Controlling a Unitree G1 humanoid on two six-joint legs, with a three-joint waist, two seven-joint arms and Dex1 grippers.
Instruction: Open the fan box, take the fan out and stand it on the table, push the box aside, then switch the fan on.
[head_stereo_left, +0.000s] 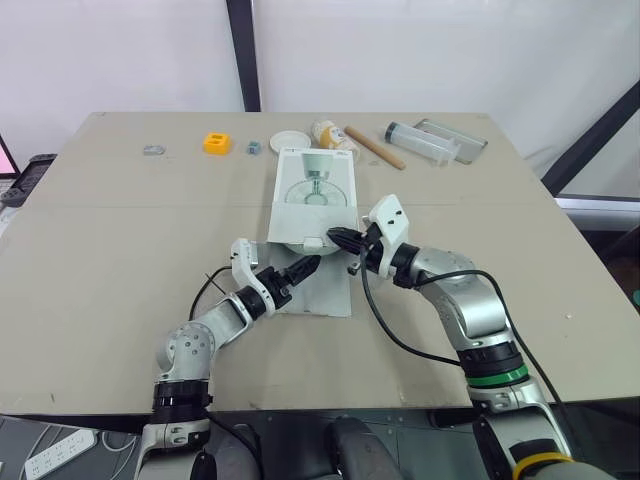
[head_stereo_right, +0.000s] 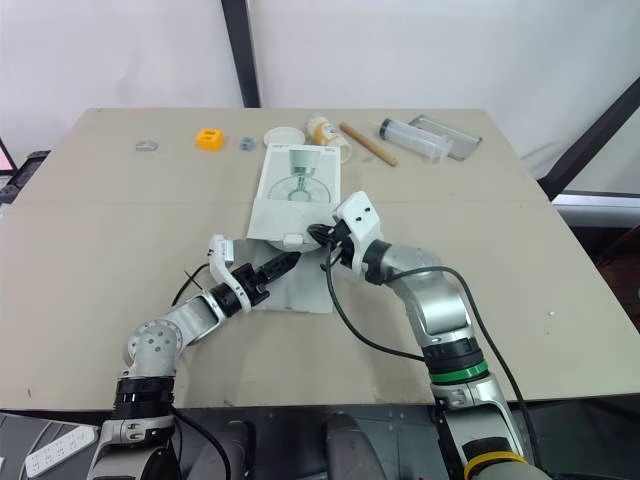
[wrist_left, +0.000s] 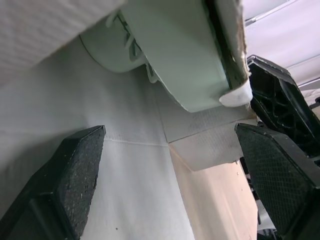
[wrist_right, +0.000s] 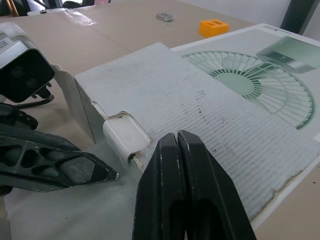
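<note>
The white fan box (head_stereo_left: 315, 195) lies flat mid-table, a fan printed on its top. Its near end is open, with the flap (head_stereo_left: 322, 292) spread on the table toward me. My left gripper (head_stereo_left: 308, 266) is open at that opening, both fingers (wrist_left: 75, 175) above the flap. The pale green fan (wrist_left: 175, 65) shows inside the box mouth just beyond. My right gripper (head_stereo_left: 335, 238) is shut with nothing visible between its fingers, its tips (wrist_right: 177, 137) over the box's near edge beside a torn tuck tab (wrist_right: 125, 137).
Along the far edge lie a metal bit (head_stereo_left: 152, 150), an orange block (head_stereo_left: 216, 143), a white lid (head_stereo_left: 290, 140), a small bottle (head_stereo_left: 327, 132), a wooden stick (head_stereo_left: 372, 146) and a clear tube (head_stereo_left: 420, 140). Bare table spreads left and right of the box.
</note>
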